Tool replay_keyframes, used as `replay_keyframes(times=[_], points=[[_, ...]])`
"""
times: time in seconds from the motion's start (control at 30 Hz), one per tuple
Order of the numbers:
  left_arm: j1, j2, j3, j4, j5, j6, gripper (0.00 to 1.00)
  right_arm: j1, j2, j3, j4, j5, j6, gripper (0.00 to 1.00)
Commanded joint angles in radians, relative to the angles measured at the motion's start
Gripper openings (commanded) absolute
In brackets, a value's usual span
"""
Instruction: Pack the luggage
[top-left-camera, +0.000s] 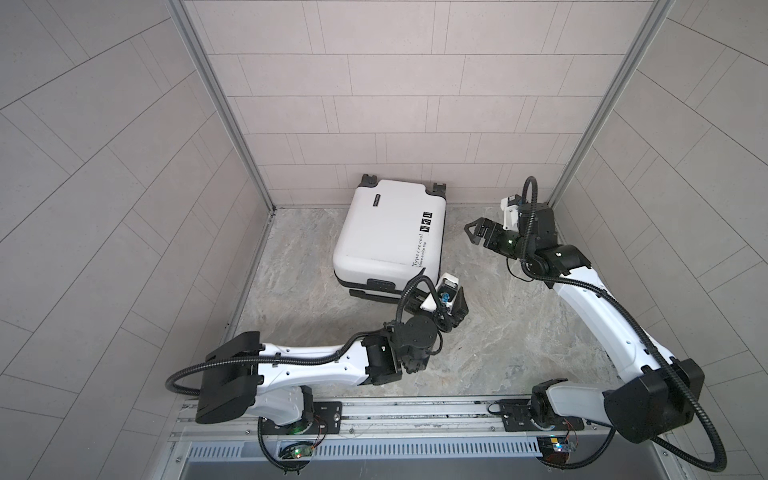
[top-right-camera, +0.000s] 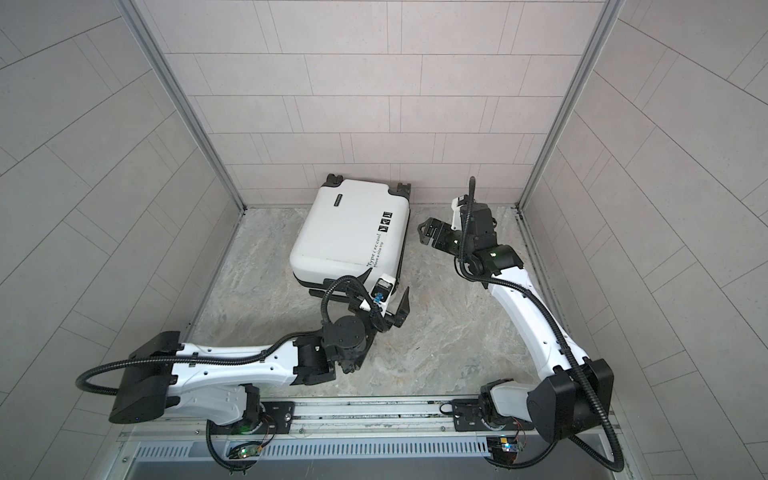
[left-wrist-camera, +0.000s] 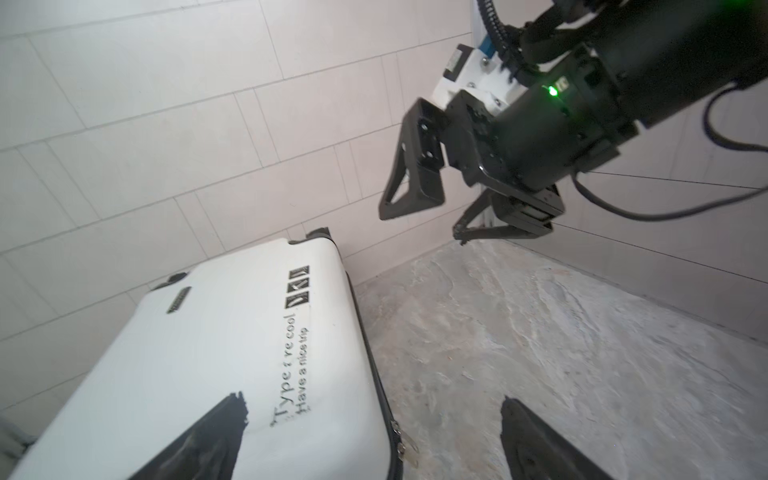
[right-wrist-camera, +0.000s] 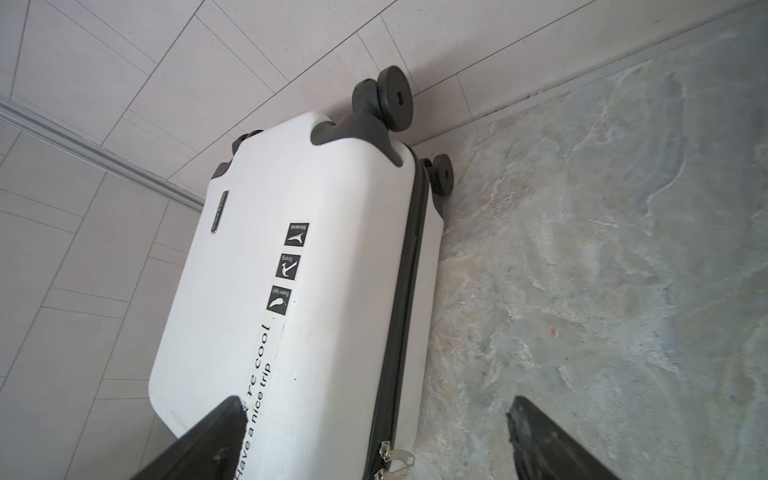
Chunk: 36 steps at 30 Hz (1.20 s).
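The luggage (top-left-camera: 388, 232) lies flat and shut on the surface (top-left-camera: 498, 332), far and left of centre, its wheels (right-wrist-camera: 395, 97) by the back wall; what it holds is hidden. The zip pulls (right-wrist-camera: 392, 455) sit at its near right corner; the zip band looks closed all along. The left pincer (top-left-camera: 435, 296) hangs wide and empty just over that corner; the right pincer (top-left-camera: 471, 232), also wide and empty, hovers near the right side. Packing seems at its closing step; the next move, if any, calls for a fine pinch on those small pulls.

Luggage (top-left-camera: 386, 232) near corner hidden behind left arm (top-left-camera: 316, 361).
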Motion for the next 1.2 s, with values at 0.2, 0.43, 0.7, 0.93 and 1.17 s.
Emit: replay_keyframes(times=[0.2, 0.43, 0.7, 0.93, 1.17], points=[[0.160, -0.143, 0.180, -0.364, -0.025, 0.076, 1.00, -0.009, -0.130, -0.041, 0.052, 0.329, -0.093, 1.00], [0.659, -0.370, 0.214, -0.761, 0.226, -0.443, 1.00, -0.050, -0.178, -0.163, 0.185, 0.229, -0.146, 1.00], [1.249, -0.270, 0.227, -0.987, 0.737, -0.819, 0.98, -0.050, -0.133, -0.205, 0.221, 0.100, -0.098, 1.00], [1.327, -0.041, 0.240, -1.004, 0.850, -0.832, 0.96, -0.051, -0.181, -0.243, 0.218, 0.150, -0.111, 1.00], [1.299, 0.087, 0.254, -0.972, 1.012, -0.791, 0.96, -0.058, -0.227, -0.294, 0.215, 0.198, -0.139, 1.00]])
